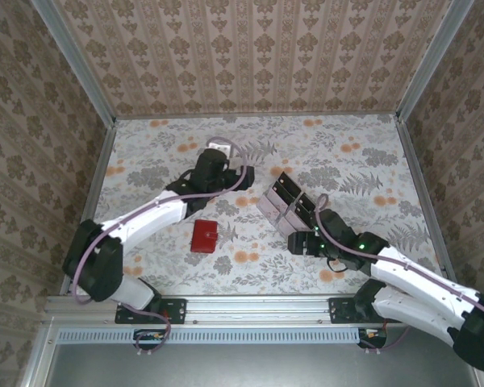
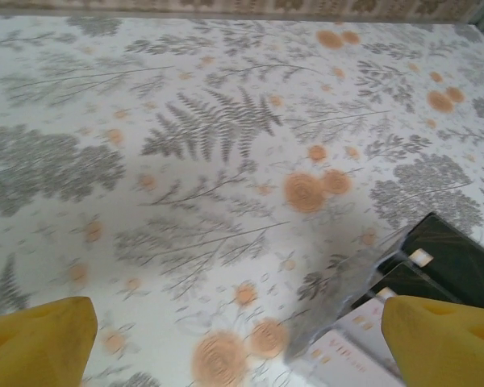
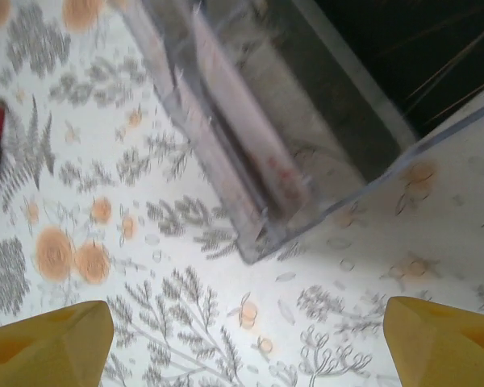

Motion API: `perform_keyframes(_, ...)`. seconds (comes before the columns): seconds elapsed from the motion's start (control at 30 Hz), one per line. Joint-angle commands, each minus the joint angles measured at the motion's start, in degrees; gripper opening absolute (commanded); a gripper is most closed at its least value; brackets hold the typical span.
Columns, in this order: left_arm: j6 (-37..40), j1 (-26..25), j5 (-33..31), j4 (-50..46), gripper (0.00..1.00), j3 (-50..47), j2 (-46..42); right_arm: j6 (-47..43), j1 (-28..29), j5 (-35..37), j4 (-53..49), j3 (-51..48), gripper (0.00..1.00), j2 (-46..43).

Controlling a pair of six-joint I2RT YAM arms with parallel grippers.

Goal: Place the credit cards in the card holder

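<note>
Credit cards (image 3: 246,149) sit in the clear tray (image 3: 363,189) on the floral surface (image 1: 347,161), the red card holder (image 1: 203,236) lies apart to its left, and the left end effector (image 2: 242,347) and right end effector (image 3: 250,347) hang spread wide, both empty.

Both arms share one build: glossy white shells on the long links and bulky black housings at the joints. The left arm (image 1: 149,219) carries a thin mauve cable (image 1: 157,205) along its length. The right arm (image 1: 419,282) has a matching cable curling at its wrist, and two small green lights (image 1: 360,241) glow on its black housings. Each base is fixed to a black bracket (image 1: 157,310). The left hand (image 2: 234,310) and right hand (image 3: 246,310) end in blunt yellow fingers (image 2: 36,339).
</note>
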Motion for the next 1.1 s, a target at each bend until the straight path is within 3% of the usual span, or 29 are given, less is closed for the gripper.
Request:
perform_keyframes(0.0, -2.5, 2.3, -2.5, -4.4, 1.0, -4.0, -5.3, 2.8, 3.9, -0.2, 2.6, 0.3, 0.89, 4.1)
perform_keyframes(0.17, -4.1, 5.7, -2.2, -7.1, 1.0, -10.3, -13.8, 4.2, 7.8, 1.2, 8.4, 1.4, 0.89, 12.7)
perform_keyframes(0.43, -6.7, 7.2, -2.7, -10.3, 1.0, -17.3, -22.6, 3.6, 8.2, 3.6, 13.6, 5.5, 0.89, 22.0)
perform_keyframes(0.83, -8.7, 7.5, -1.1, -10.7, 1.0, -20.9, -24.5, 2.9, 4.4, 6.0, 17.3, 14.1, 0.91, 33.8)
perform_keyframes(1.07, -9.5, 7.5, -0.4, -11.0, 1.0, -20.7, -23.3, -1.0, 1.7, 3.6, 15.5, 18.9, 0.93, 33.8)
